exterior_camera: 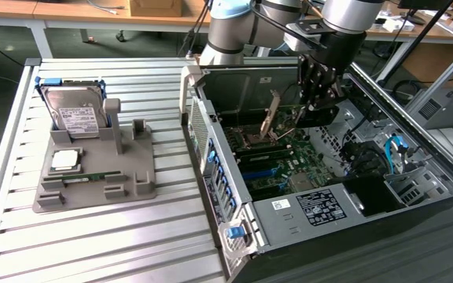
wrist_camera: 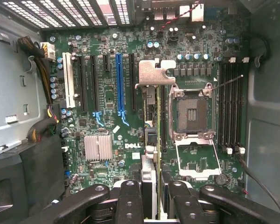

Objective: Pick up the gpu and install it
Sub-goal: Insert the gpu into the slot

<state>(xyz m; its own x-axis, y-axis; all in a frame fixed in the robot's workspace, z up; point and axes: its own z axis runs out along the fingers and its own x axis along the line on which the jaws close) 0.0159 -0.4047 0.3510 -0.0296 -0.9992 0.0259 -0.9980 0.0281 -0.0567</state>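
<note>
Landmark: we place everything against the open computer case, which lies on its side on the table with its motherboard facing up.

Gpu: we see the gpu edge-on in the wrist view, a thin card with its silver bracket at the far end. It hangs inside the case above the motherboard, close beside the cpu socket.

Why held so: we judge the card is carried on edge with its long side running along the expansion slots, so that its connector edge faces down toward the board. It stands between the blue slot and the cpu socket; whether it already touches a slot we cannot tell.

Gripper: our gripper is part closed, its fingers pressed on the two faces of the gpu, gripping it at the end away from the bracket.

Arm: in the exterior view the gripper reaches down into the case from above, with the card's bracket slanting below it.

Parts holder: outside the case, toward the exterior view's left, a grey holder keeps the hard drive upright, with the memory stick lying flat on it, well apart from the gripper.
</note>
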